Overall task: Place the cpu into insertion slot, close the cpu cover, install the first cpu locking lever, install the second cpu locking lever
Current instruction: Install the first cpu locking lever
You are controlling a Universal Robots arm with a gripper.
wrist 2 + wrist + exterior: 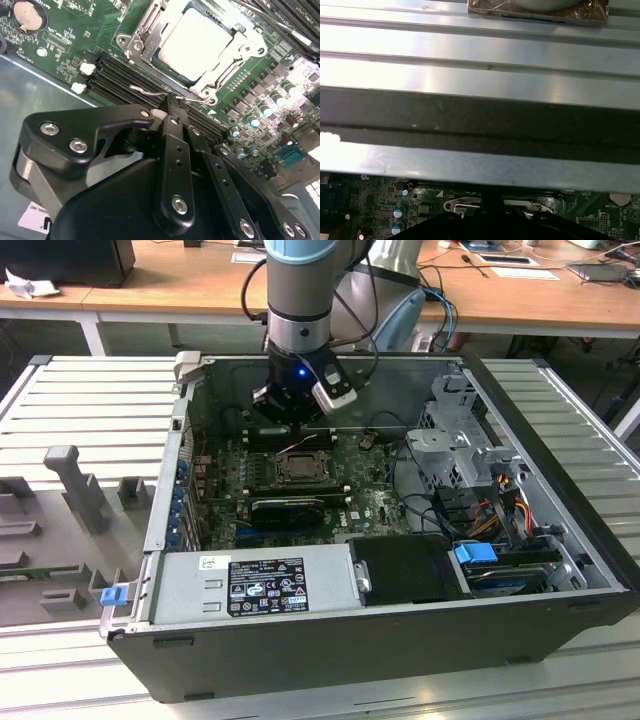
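Open case, cpu (196, 42) beyond pincer (172, 114)

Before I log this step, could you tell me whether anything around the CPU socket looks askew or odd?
Nothing stands out. The cpu lies flat in the insertion slot with the cpu cover down over its edges. The end effector sits by a thin locking lever beside the memory slots.

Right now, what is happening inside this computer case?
A robot arm's gripper is lowered inside the open computer case, over the green board beside the insertion slot. In the second wrist view, the cpu already lies in the slot, with the cpu cover closed around it. The gripper's fingertips sit at a thin wire lever beside the socket.
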